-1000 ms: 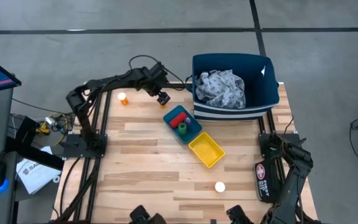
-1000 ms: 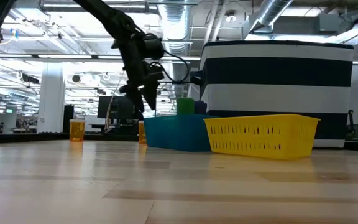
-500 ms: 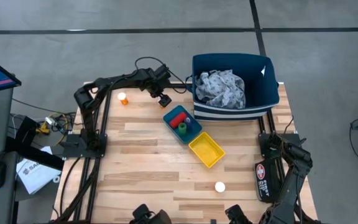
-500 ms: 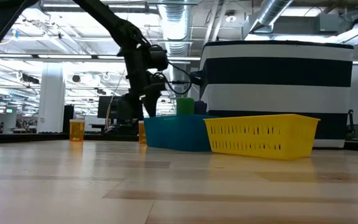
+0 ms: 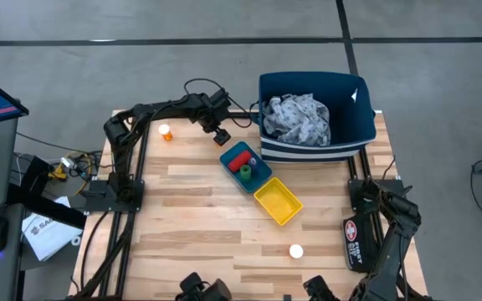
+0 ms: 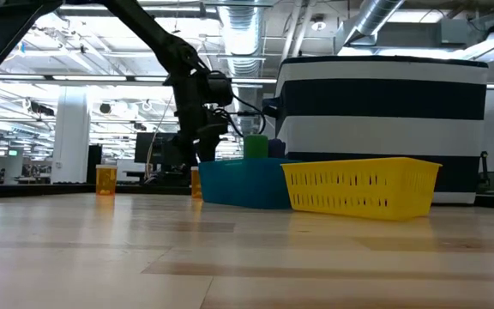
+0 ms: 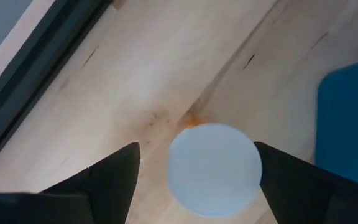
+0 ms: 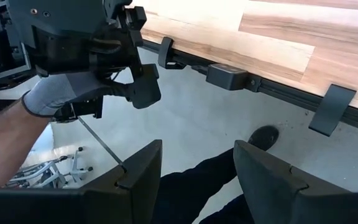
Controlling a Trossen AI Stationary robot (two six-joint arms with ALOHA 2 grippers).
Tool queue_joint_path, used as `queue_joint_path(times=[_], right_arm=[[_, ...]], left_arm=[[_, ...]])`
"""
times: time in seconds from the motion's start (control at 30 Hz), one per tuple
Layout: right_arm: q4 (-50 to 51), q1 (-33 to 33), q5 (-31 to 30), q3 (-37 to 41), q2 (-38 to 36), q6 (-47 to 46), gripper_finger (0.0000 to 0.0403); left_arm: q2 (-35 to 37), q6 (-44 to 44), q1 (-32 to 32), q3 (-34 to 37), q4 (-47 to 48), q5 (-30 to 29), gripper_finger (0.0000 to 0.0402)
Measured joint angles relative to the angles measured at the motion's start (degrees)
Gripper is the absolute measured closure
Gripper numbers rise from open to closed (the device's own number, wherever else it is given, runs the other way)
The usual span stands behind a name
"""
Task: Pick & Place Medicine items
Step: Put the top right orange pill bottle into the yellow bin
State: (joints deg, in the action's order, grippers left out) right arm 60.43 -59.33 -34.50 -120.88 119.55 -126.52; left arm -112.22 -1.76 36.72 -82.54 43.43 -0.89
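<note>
Hovering my left gripper (image 7: 194, 171) wide open over white-capped pill bottle (image 7: 214, 168), holding nothing, beside blue tray (image 5: 244, 165), right gripper (image 8: 194, 165) parked open off-table

Several small medicine containers are spread over a wooden table. An orange pill bottle (image 5: 166, 132) with a white cap stands upright near the far left corner. A second orange white-capped bottle (image 7: 214, 168) stands upright just beside the far end of a blue tray, seen from directly above as a round white cap. Inside that blue tray, a red bandage roll lies on its side, and a green bandage roll stands upright next to it. A third white-capped bottle (image 5: 295, 250) stands alone near the front edge of the table, well apart from the others.
</note>
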Motion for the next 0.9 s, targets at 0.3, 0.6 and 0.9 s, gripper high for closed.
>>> queue_joint_path(times=[0.3, 0.6, 0.9], right_arm=[[0.39, -0.11, 0.0, 0.0, 0.0, 0.0, 0.0207], [0.39, -0.11, 0.0, 0.0, 0.0, 0.0, 0.0207], [0.39, -0.11, 0.0, 0.0, 0.0, 0.01, 0.0207]], left_arm=[[0.0, 0.0, 0.99, 0.0, -0.32, 0.14, 0.0141], [0.04, 0.02, 1.01, 0.0, 0.39, 0.13, 0.0187], [0.09, 0.98, 0.97, 0.0, 1.2, 0.15, 0.0183]])
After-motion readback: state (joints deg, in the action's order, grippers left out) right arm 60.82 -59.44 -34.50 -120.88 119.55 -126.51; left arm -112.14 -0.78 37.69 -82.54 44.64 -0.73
